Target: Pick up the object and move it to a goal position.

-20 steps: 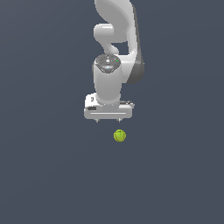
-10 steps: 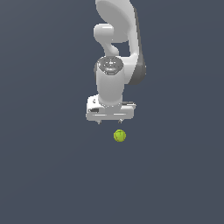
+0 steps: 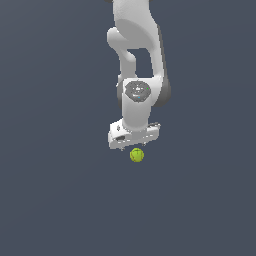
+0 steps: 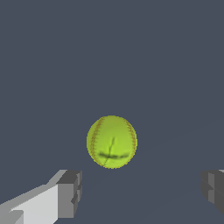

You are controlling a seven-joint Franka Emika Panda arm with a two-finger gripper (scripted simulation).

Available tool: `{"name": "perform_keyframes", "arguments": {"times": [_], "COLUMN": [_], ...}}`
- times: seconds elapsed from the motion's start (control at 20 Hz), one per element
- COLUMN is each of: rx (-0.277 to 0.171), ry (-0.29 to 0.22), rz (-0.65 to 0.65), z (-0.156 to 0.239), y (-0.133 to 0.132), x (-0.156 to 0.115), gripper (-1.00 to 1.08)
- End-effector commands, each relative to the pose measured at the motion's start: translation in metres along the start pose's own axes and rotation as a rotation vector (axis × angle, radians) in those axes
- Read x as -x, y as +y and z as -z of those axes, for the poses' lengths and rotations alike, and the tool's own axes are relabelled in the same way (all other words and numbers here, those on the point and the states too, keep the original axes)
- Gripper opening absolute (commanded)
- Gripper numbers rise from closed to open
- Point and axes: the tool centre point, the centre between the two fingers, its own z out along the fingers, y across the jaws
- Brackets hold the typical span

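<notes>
A small yellow-green ball (image 3: 136, 155) with thin darker seam lines lies on the dark grey floor. In the exterior view it sits just below the white gripper (image 3: 134, 144), which hangs from the arm right over it. In the wrist view the ball (image 4: 112, 141) is large and centred, ahead of the gap between the two grey fingertips (image 4: 70, 194), which stand wide apart on either side. The gripper (image 4: 141, 192) is open and holds nothing. The fingers do not touch the ball.
A plain dark grey floor (image 3: 55, 190) fills the scene around the ball. The white arm (image 3: 135, 60) rises behind the gripper toward the top of the exterior view.
The gripper has moved toward the exterior view's right and slightly down, so it now stands almost directly over the ball. The ball has not moved.
</notes>
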Motion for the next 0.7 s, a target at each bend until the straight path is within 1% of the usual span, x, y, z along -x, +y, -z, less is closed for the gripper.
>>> {"name": "perform_keyframes", "arguments": {"times": [0.0,0.3,0.65], "rx": [-0.004,-0.009,-0.010], "ry": [0.003,0.007,0.005], "rz": [0.050,0.111,0.110], "z": [-0.011,-0.025,-0.031], "y": [-0.008,-0.019,-0.019], "x": [-0.004,-0.008,-0.007], "gripper": [1.00,1.00,1.00]}}
